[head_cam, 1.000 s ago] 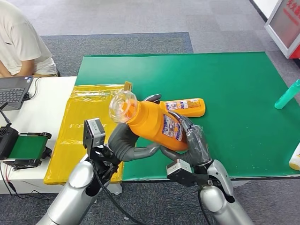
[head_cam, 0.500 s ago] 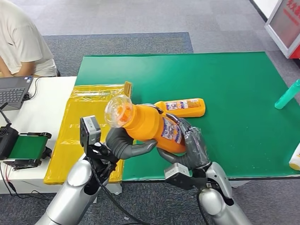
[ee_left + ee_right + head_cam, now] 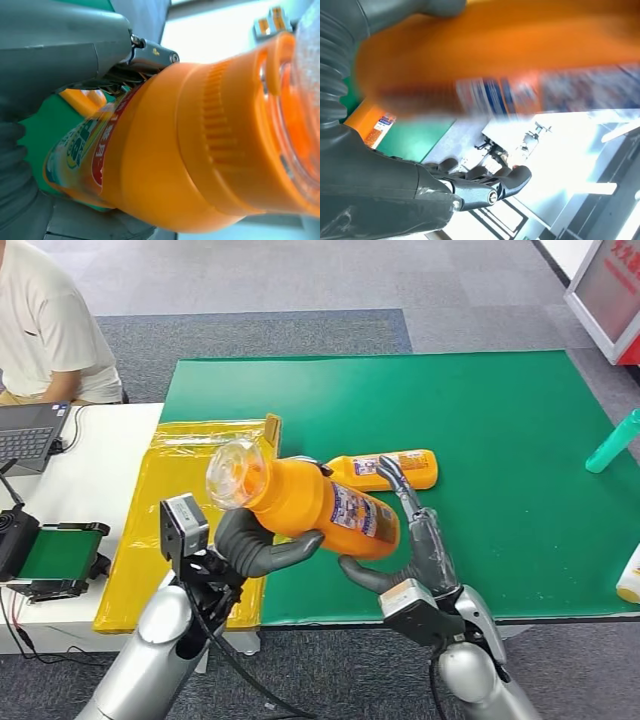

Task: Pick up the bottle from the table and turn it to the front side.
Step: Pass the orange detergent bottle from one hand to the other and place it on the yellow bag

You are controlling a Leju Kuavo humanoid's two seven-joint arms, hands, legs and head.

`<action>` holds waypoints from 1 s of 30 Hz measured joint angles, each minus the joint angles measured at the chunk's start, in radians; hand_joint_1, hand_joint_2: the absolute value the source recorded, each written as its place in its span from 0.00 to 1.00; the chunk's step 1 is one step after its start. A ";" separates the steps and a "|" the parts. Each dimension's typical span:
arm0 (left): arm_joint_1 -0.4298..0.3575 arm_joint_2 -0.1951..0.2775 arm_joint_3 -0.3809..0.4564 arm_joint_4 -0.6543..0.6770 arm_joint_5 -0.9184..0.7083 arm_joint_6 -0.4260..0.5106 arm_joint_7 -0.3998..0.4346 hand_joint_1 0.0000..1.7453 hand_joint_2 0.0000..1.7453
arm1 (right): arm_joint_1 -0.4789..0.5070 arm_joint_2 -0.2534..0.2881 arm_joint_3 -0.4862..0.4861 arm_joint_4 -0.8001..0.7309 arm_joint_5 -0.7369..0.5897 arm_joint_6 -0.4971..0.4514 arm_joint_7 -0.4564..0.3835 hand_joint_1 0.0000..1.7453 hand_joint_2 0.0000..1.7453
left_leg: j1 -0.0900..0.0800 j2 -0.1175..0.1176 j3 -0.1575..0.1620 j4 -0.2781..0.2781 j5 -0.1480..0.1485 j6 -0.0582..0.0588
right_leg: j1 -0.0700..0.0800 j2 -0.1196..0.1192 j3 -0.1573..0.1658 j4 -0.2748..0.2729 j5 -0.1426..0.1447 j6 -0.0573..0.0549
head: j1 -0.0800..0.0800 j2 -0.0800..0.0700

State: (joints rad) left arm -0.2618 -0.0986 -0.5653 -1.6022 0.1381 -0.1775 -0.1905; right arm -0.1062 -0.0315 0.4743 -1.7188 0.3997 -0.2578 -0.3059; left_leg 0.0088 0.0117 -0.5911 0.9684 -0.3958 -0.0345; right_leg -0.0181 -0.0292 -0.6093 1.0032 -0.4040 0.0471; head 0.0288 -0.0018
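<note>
Left hand (image 3: 253,545) wrapped under the neck end of the orange bottle (image 3: 313,503), gripping it clear above the worktop; thumb and fingertips partly hidden behind the bottle's body in the head view. Right hand (image 3: 411,540) open at the bottle's base end, at about 3 o'clock from the left hand: fingers spread upward, thumb reaching below the base, contact with the bottle hard to make out.

Bottle lying nearly level, clear domed cap (image 3: 230,473) pointing toward 10 o'clock, printed label (image 3: 355,512) near the base. Glossy plastic, rounded shoulder.

In the left wrist view, bottle (image 3: 181,145) very close, ribbed collar and see-through cap out of focus, label blurred and only partly readable; grey thumb and ribbed cover of the left hand (image 3: 49,55) along one side. In the right wrist view, bottle (image 3: 501,55) a smeared orange band, label unreadable; dark fingers (image 3: 497,182) of the right hand (image 3: 440,185) held apart from it, with bright background between.

Second orange bottle (image 3: 389,469) flat on the green worktop (image 3: 490,440), at 12 o'clock from the right hand, partly covered by the held bottle. Crinkled yellow plastic bag (image 3: 177,510) at 9 o'clock, overlapping the white desk (image 3: 90,480). Teal bottle (image 3: 615,442) cut off at the 3 o'clock edge. Person in a pale shirt (image 3: 41,325) at 10 o'clock, cropped, beside a laptop (image 3: 30,435).
</note>
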 joint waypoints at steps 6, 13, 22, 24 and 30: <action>0.045 0.006 0.014 -0.019 -0.110 0.091 -0.012 1.00 1.00 | 0.057 -0.001 -0.050 -0.052 -0.030 0.015 -0.032 0.00 1.00 | 0.000 0.000 0.000 0.000 0.000 0.000 | 0.000 0.000 0.000 0.000 0.000 0.000 | 0.000 0.000; 0.076 0.006 0.027 -0.023 -0.243 0.183 -0.016 1.00 1.00 | 0.120 -0.002 -0.110 -0.103 -0.047 0.043 -0.057 0.00 1.00 | 0.000 0.000 -0.001 0.000 -0.001 0.001 | 0.000 0.000 -0.001 0.000 0.000 0.000 | 0.000 0.000; 0.104 0.005 0.046 -0.028 -0.472 0.267 -0.007 1.00 1.00 | 0.197 -0.002 -0.191 -0.187 -0.050 0.081 -0.083 0.00 1.00 | 0.000 0.000 -0.001 0.000 -0.001 0.001 | 0.000 0.000 -0.001 0.000 0.000 0.000 | 0.000 0.000; 0.108 0.003 0.046 -0.028 -0.511 0.281 0.000 1.00 1.00 | 0.218 -0.002 -0.212 -0.205 -0.052 0.092 -0.093 0.00 1.00 | 0.000 0.000 -0.001 0.000 -0.001 0.001 | 0.000 0.000 -0.001 0.000 0.000 0.000 | 0.000 0.000; 0.111 -0.002 0.056 -0.028 -0.595 0.310 0.020 1.00 1.00 | 0.249 -0.001 -0.257 -0.241 -0.052 0.122 -0.104 0.00 1.00 | 0.000 0.000 -0.001 0.000 -0.001 0.001 | 0.000 0.000 -0.001 -0.001 0.000 0.000 | 0.000 0.000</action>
State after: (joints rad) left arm -0.1505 -0.1007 -0.5093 -1.6304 -0.4565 0.1329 -0.1706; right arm 0.1431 -0.0328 0.2170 -1.9594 0.3478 -0.1355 -0.4101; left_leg 0.0085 0.0117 -0.5919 0.9684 -0.3966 -0.0338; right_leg -0.0185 -0.0292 -0.6099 1.0027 -0.4041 0.0472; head 0.0288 -0.0016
